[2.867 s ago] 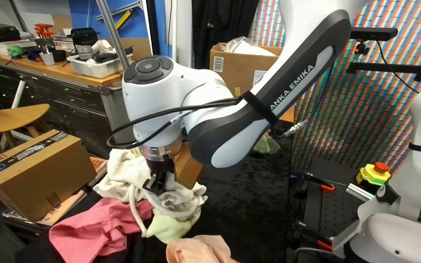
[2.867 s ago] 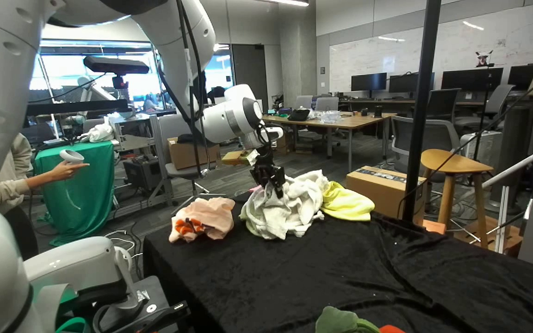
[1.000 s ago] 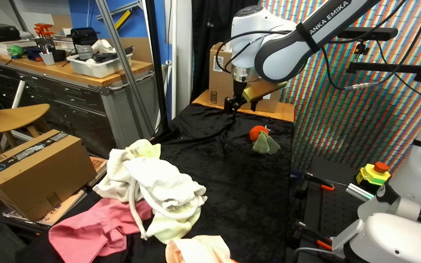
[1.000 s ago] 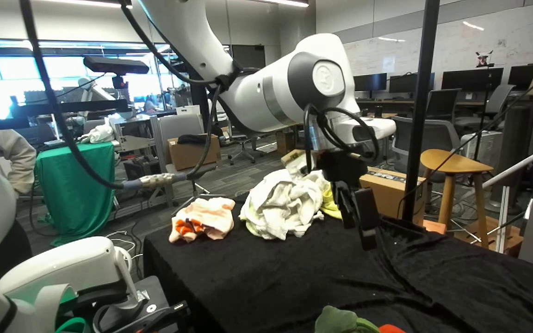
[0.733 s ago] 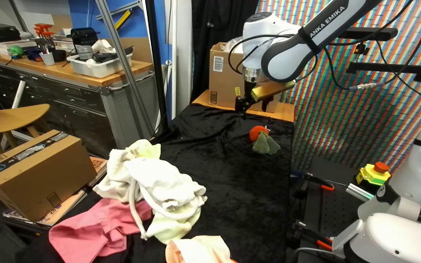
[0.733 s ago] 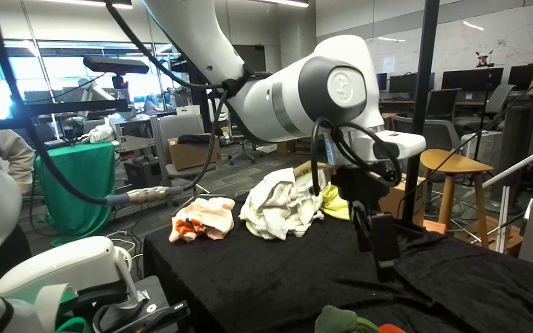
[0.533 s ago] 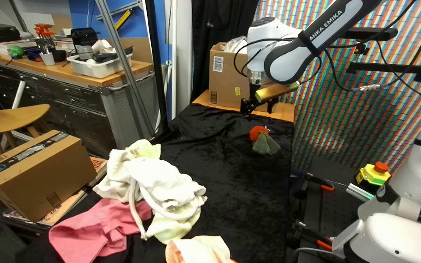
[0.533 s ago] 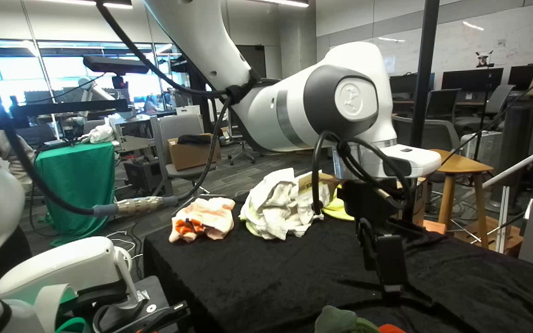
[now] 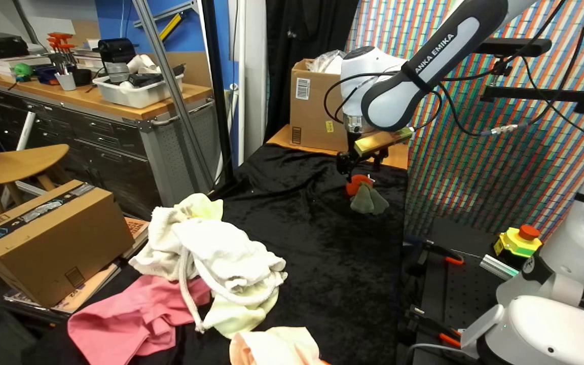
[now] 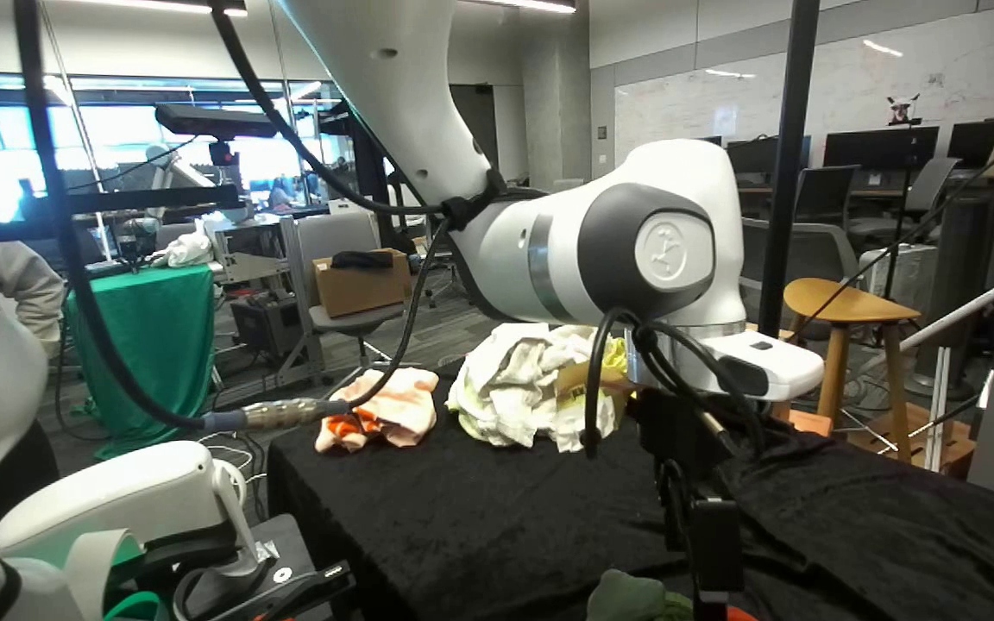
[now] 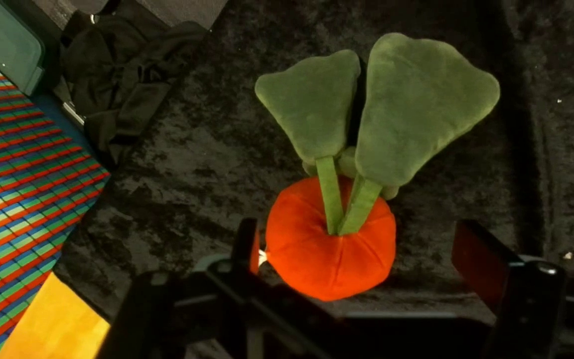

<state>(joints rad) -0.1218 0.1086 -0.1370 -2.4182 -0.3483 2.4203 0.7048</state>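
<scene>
A: Your jaws are spread wide, and in the wrist view the orange plush vegetable (image 11: 332, 259) shows between them, closer to the jaw on that view's left.

B: Whether either jaw touches it, I cannot tell you. It rests on your black-draped table (image 9: 332, 274), its green leaves (image 11: 411, 109) pointing away from your jaws.

A: In an exterior view, well apart from your jaws, you have white cloth (image 9: 226, 248) heaped beside pink fabric (image 9: 130, 319); a cardboard box (image 9: 317, 111) stands beyond your jaws.
</scene>
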